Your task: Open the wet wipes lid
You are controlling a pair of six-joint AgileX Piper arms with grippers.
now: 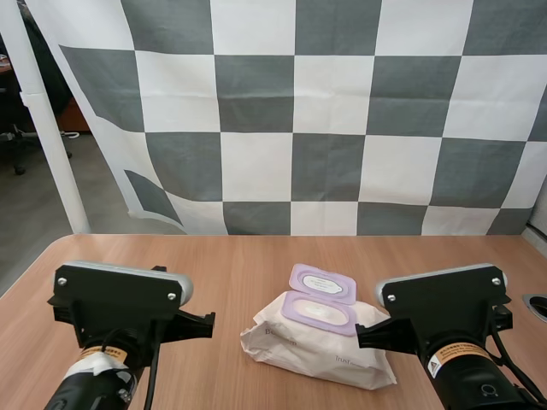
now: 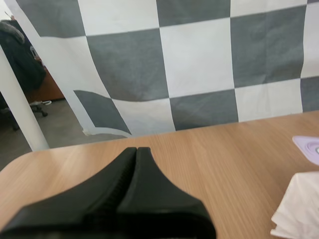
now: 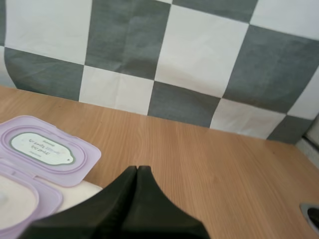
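Note:
A white pack of wet wipes (image 1: 316, 342) lies on the wooden table (image 1: 239, 273) between my two arms. Its lilac lid (image 1: 322, 283) stands flipped open toward the back, its labelled inner face up, above the lilac opening frame (image 1: 318, 312). The open lid (image 3: 45, 149) and the frame (image 3: 20, 199) also lie just beside my right gripper (image 3: 137, 169), whose fingers lie together as one dark wedge, holding nothing. My left gripper (image 2: 136, 149) is likewise shut on nothing, off to the left of the pack's edge (image 2: 299, 209).
A round dark hole (image 1: 537, 306) sits in the table near its right edge. A white pole (image 1: 47, 128) stands beyond the table's back left corner. Bare wood (image 1: 222, 256) stretches behind and to the left of the pack.

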